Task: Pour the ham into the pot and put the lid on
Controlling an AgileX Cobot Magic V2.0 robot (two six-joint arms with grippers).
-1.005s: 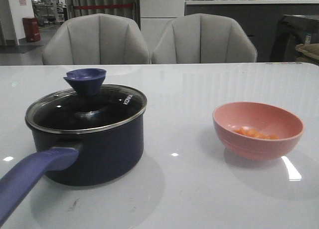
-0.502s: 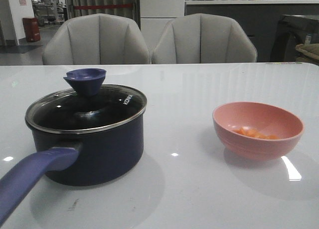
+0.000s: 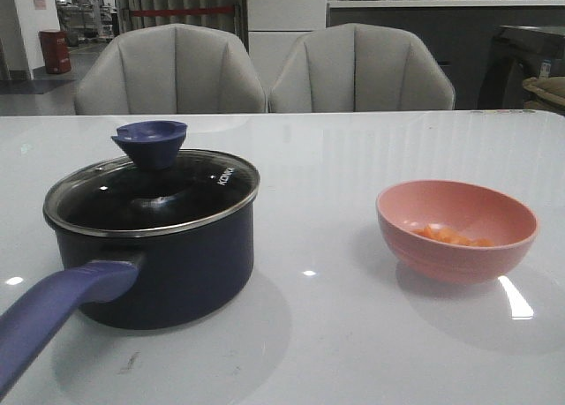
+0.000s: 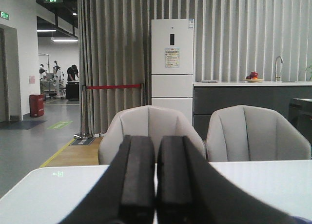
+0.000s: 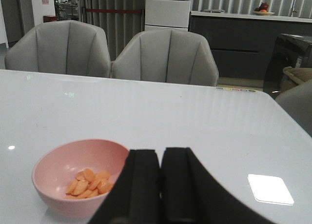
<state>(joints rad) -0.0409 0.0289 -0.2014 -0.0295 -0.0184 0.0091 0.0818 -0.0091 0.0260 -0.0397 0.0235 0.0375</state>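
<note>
The dark navy pot [image 3: 168,264] stands on the left of the white table, its purple-blue handle [image 3: 53,312] pointing toward the front left. The glass lid [image 3: 154,193] with its blue knob [image 3: 152,143] rests on the pot. Several orange-pink ham slices [image 3: 452,236] lie in a pink bowl [image 3: 456,230] on the right; they also show in the right wrist view [image 5: 89,182]. My left gripper [image 4: 156,173] is shut and empty, above the table. My right gripper [image 5: 161,185] is shut and empty, beside the bowl [image 5: 73,177]. Neither gripper shows in the front view.
Two grey chairs [image 3: 172,70] [image 3: 360,70] stand behind the table's far edge. The white table [image 3: 353,334] reflects bright light spots near the bowl. A dark counter and a white fridge [image 4: 172,63] are in the background.
</note>
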